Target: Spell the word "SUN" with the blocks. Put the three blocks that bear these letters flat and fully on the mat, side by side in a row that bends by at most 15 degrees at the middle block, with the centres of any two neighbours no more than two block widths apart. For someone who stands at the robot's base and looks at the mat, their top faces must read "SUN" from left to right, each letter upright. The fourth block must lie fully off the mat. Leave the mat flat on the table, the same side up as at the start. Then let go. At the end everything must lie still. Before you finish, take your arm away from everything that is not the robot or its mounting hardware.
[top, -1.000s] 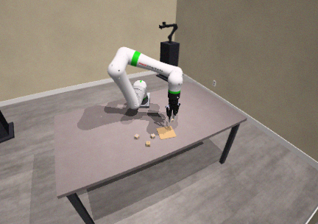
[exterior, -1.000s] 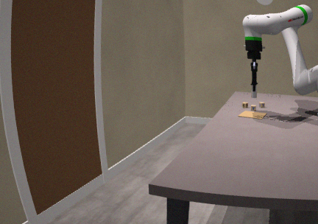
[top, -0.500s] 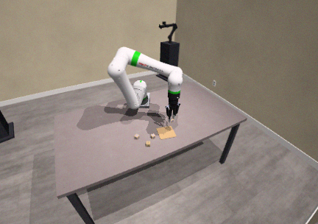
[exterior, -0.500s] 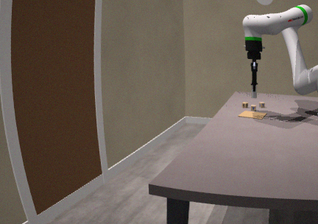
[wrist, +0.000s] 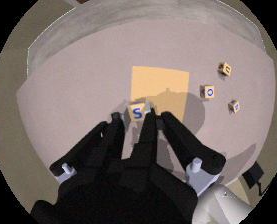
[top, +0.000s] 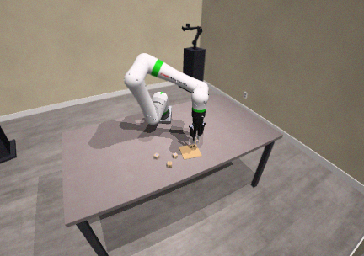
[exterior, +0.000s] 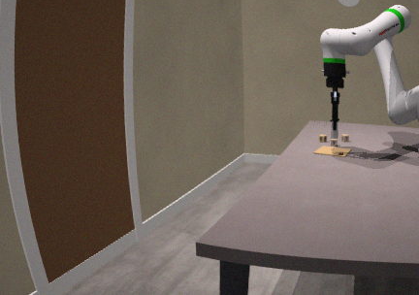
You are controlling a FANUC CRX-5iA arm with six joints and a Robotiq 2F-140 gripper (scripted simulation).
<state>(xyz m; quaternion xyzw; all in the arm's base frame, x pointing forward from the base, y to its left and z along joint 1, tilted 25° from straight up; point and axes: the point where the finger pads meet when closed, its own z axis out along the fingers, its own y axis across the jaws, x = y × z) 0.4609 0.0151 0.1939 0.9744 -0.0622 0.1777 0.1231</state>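
Arm [top: 179,77] [exterior: 356,41], seen from the top view, arches up and over, dropping to an upright tool [top: 194,140] [exterior: 335,130] [wrist: 138,108] above the table [top: 105,168] [exterior: 291,199] [wrist: 89,75]. In the exterior view, the tool points straight down over the mat [top: 190,152] [exterior: 332,150] [wrist: 161,80], with a plain wall [exterior: 286,78] behind. In the wrist view, it grips the S block [wrist: 137,112] between its fingers; three loose blocks [top: 169,164] [exterior: 322,138] [wrist: 207,92] lie off the mat, away to the tool's side.
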